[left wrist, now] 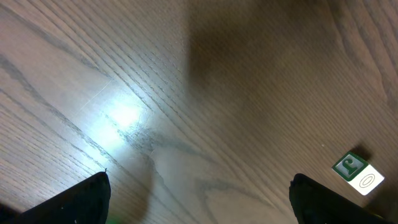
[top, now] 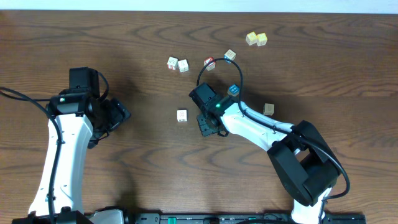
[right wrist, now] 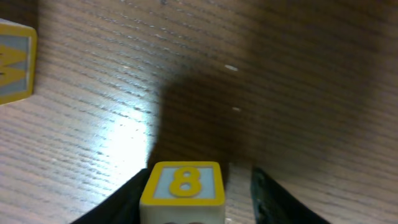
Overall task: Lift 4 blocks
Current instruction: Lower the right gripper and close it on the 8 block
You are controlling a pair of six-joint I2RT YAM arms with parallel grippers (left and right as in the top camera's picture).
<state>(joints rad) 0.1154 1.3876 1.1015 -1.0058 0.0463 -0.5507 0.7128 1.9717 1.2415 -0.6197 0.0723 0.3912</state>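
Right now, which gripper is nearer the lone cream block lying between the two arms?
Right. The right gripper sits close beside the lone cream block, on its right; the left gripper is far off on its left.

Table (top: 124, 37) dark brown wood, fine grain lines showing, smooth, satin sheen with a lamp glare patch; block (right wrist: 181, 186) carries a matt printed face, body probably painted wood, though too blurred to be sure; left arm shell (top: 62, 149) glossy white plastic, smooth; right gripper fingers (right wrist: 273, 202) matt black.
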